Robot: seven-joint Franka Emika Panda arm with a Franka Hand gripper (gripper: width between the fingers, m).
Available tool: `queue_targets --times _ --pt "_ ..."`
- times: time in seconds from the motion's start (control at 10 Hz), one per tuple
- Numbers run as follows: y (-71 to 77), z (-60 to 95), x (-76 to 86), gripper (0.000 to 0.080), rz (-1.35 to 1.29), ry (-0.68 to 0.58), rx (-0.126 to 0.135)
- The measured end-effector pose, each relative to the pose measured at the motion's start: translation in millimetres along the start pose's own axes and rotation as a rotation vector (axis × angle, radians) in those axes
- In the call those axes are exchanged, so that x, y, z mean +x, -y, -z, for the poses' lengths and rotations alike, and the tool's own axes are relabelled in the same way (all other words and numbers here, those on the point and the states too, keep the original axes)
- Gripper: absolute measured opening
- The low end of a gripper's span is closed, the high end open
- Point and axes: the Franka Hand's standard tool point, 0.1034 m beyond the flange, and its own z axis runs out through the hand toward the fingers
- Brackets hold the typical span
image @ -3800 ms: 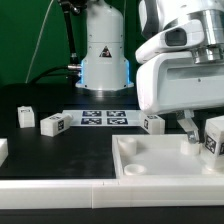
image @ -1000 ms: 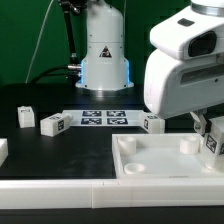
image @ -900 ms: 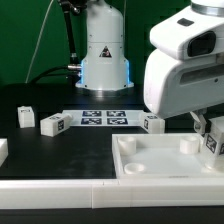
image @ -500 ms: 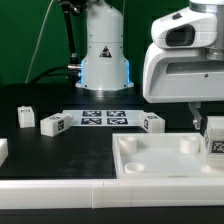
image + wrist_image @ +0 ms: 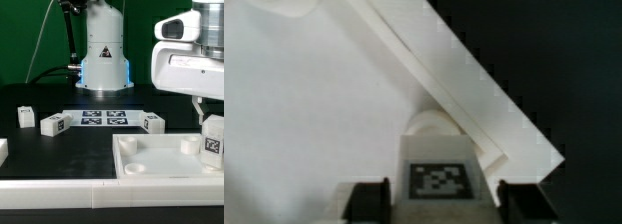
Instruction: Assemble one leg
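My gripper (image 5: pixel 211 122) is at the exterior view's right, shut on a leg (image 5: pixel 212 141), a small white post with a black-and-white tag. It holds the leg upright over the right end of the large white square top (image 5: pixel 160 160). In the wrist view the leg (image 5: pixel 439 170) sits between my gripper's (image 5: pixel 441 205) two dark fingers (image 5: pixel 370 203), tag facing the camera, above a corner of the white top (image 5: pixel 313 110). Three more legs lie on the black table, one (image 5: pixel 152 122) just behind the top, two (image 5: pixel 53 124) (image 5: pixel 24 117) at the left.
The marker board (image 5: pixel 105 117) lies at the back middle in front of the robot base (image 5: pixel 104 50). Another white part (image 5: pixel 3 150) sits at the left edge. A white rail (image 5: pixel 60 186) runs along the table's front.
The arm's white body has shifted up and toward the exterior view's right. The held leg stays at about the same place over the top's right end.
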Motion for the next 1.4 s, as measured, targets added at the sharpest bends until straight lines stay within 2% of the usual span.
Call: queue_targets --times 0.2,0.4,0.5,0.6,0.7,0.8,1.4 --pt "1.9 -0.6 -2.4 0.0291 -0.154 0.014 0.010" --pt "2.1 -0.1 -1.6 0.0291 -0.196 0.038 -0.007" --pt "4.2 -0.2 -2.4 0.0361 -0.206 0.038 0.000" --pt "4.0 -0.6 -2.0 0.0361 -0.156 0.038 0.002" --pt "3.1 -0.5 0.8 0.0544 -0.087 0.040 0.007" --pt "2.4 -0.3 1.5 0.0631 -0.062 0.043 0.008" --pt "-0.2 -0.4 5.0 0.0649 0.550 0.037 0.017"
